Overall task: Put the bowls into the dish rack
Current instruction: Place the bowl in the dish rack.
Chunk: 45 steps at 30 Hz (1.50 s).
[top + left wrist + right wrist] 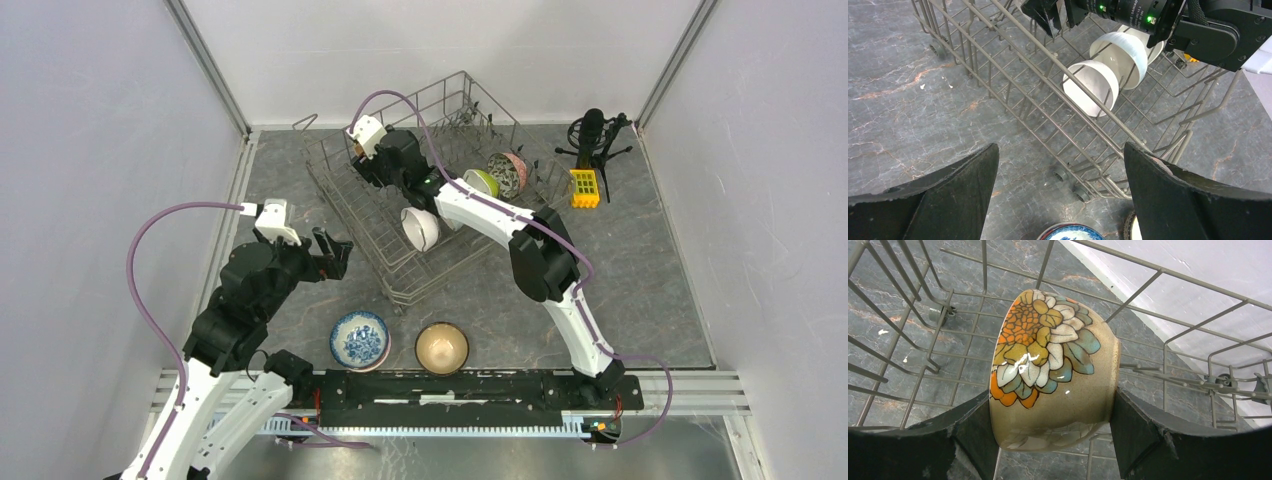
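You're a bit past halfway by the look of it. Two white bowls (1091,87) stand between the tines at the near end of the dish rack (345,215), and a green bowl (482,182) and a patterned bowl (510,172) sit over on its right side. Your right gripper (1050,405) is clamped on a floral bowl (1048,355), tipped on its side low inside the rack's far-left corner and not yet let go. Your left gripper (1060,150) hangs just beside the rack, jaws wide apart and empty. Left to load: a blue-and-white bowl (359,340), a pink-rimmed bowl stacked under it, and a tan bowl (441,347), all on the table (650,300) near the arm bases.
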Tool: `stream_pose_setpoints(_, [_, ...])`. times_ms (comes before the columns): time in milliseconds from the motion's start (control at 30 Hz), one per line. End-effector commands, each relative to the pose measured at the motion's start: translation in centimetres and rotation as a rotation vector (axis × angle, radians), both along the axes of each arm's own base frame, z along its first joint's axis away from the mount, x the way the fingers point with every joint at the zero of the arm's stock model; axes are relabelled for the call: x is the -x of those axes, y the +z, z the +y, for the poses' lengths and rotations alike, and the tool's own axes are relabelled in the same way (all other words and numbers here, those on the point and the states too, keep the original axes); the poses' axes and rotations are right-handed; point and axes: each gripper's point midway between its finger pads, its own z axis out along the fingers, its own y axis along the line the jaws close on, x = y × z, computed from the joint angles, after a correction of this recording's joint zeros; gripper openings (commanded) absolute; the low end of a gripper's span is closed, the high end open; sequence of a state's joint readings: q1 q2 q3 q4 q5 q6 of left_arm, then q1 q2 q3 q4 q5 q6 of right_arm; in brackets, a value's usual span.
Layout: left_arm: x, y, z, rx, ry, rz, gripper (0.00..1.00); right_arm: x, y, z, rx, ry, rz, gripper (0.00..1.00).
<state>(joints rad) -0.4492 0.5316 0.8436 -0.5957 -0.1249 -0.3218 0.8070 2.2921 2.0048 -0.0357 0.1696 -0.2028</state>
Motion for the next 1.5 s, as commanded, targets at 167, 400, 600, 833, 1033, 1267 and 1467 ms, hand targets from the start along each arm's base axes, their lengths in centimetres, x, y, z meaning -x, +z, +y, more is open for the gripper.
stream_pose_setpoints(167, [-0.1, 0.6, 0.1, -0.034, -0.019, -0.047, 1.0, 0.4, 3.0, 1.8, -0.106, 0.015, -0.024, 0.58])
stream_pose_setpoints(400, [-0.1, 0.5, 0.1, -0.034, -0.02, -0.045, 1.0, 0.9, 3.3, 2.4, -0.116, 0.034, -0.023, 0.69])
stream_pose_setpoints(600, [-0.1, 0.6, 0.0, -0.033, -0.023, -0.046, 1.0, 1.6, 3.4, 3.3, -0.133, 0.064, -0.01, 0.78])
stream_pose_setpoints(833, [-0.1, 0.6, 0.0, -0.032, -0.026, -0.047, 1.0, 2.0, 3.1, 3.8, -0.148, 0.077, 0.003, 0.84])
stream_pose_setpoints(1033, [0.0, 0.6, 0.0, -0.031, -0.027, -0.049, 1.0, 1.9, 2.2, 3.6, -0.148, 0.059, 0.017, 0.83])
stream_pose_setpoints(1267, [0.1, 0.5, 0.0, -0.032, -0.028, -0.049, 1.0, 2.1, 2.2, 3.5, -0.165, 0.05, 0.024, 0.81])
stream_pose_setpoints(1467, [0.1, 0.4, 0.1, -0.034, -0.026, -0.046, 1.0, 2.6, 2.7, 3.2, -0.181, 0.051, 0.038, 0.78])
